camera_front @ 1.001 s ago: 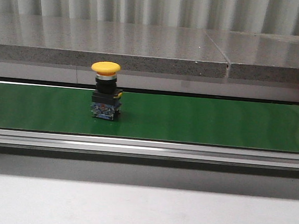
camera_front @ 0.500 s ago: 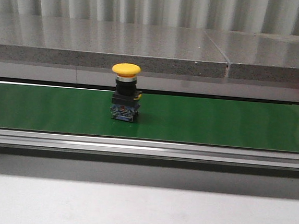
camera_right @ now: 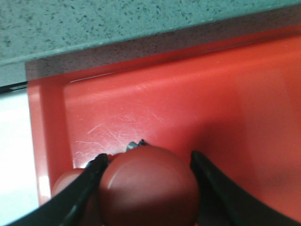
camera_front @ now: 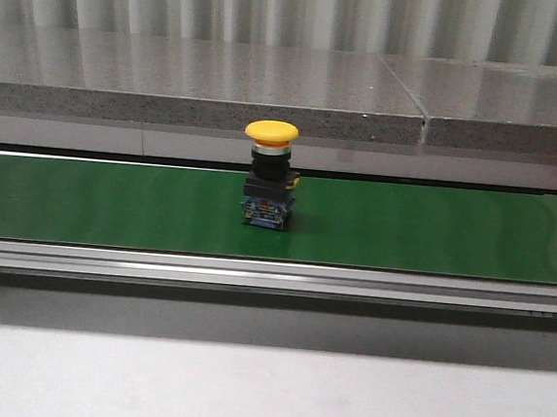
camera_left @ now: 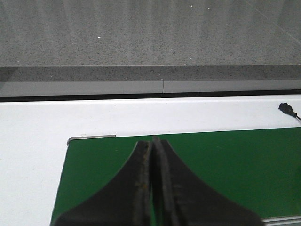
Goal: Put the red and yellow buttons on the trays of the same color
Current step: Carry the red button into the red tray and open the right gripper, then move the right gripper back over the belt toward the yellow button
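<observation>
A yellow button [camera_front: 269, 174] is seen standing upright on a green conveyor belt [camera_front: 433, 230] in the front view, slightly left of the belt's middle. Its mushroom cap is on top and its dark block body rests on the belt, so the long axis is vertical. Neither arm is shown in this view, and no yellow tray is visible in any picture.

In the left wrist view, the left gripper [camera_left: 153, 188] is held above the near left end of the same green belt, with its 2 fingers pressed together and nothing between them. The yellow button is not seen in this view, so it is judged to lie further along the belt, toward the robot's right.

In the right wrist view, a red button [camera_right: 148, 188] is held between the spread fingers of the right gripper [camera_right: 148, 193], just over the floor of a red tray [camera_right: 141, 103]. Whether the fingers still press the cap cannot be told. A 2nd red cap [camera_right: 68, 186] is partly seen beside it.

Since the right arm is occupied at the red tray, the left arm is judged the likelier one for the yellow button, with an approach from above.
</observation>
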`<state>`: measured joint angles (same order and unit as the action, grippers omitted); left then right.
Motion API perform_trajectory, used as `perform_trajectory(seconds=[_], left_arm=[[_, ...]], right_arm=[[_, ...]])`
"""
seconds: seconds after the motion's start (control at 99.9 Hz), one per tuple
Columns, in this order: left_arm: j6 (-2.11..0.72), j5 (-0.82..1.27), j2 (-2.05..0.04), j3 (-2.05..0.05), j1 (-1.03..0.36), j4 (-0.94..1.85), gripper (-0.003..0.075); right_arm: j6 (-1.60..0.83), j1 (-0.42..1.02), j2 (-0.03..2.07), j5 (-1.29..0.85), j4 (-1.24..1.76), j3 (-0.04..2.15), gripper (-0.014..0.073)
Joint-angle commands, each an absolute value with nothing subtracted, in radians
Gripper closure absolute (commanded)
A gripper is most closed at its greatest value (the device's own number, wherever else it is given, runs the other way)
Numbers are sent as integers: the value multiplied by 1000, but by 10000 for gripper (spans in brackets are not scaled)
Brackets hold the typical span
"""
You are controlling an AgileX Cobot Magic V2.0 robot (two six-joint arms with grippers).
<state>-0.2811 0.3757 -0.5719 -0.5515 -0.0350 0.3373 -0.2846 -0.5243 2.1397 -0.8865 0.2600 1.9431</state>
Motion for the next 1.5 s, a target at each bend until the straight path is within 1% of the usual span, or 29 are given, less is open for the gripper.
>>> perform_trajectory(seconds=[0.0, 0.53, 1.021, 1.081, 1.141, 1.221, 1.301, 1.351, 1.401, 1.491], left_arm=[[-280, 308, -571, -581, -43, 352, 740], [-280, 308, -571, -581, -43, 352, 740], [-280, 308, -571, -581, -43, 352, 740], [-280, 308, -571, -581, -43, 352, 740], [-280, 308, -571, -581, -43, 352, 740], [-280, 308, -571, -581, -43, 352, 740], [-280, 308, -571, -581, -43, 352, 740], [-280, 308, -571, -581, -43, 352, 740], [-280, 308, -571, -581, -43, 352, 740], [-280, 308, -571, -581, -43, 352, 740]], right_arm=[[-284, -530, 2102, -849, 270, 1995, 504], [-284, -530, 2191, -767, 270, 2008, 503], [-284, -530, 2225, -761, 270, 2008, 494], [-284, -530, 2231, -763, 270, 2008, 466], [-284, -530, 2235, -762, 270, 2008, 419], [-284, -531, 2235, -762, 270, 2008, 302], [-284, -534, 2235, -762, 270, 2008, 155], [-284, -537, 2235, -762, 270, 2009, 102], [-284, -538, 2235, -769, 270, 2021, 74], [-284, -546, 2231, -782, 270, 2046, 69]])
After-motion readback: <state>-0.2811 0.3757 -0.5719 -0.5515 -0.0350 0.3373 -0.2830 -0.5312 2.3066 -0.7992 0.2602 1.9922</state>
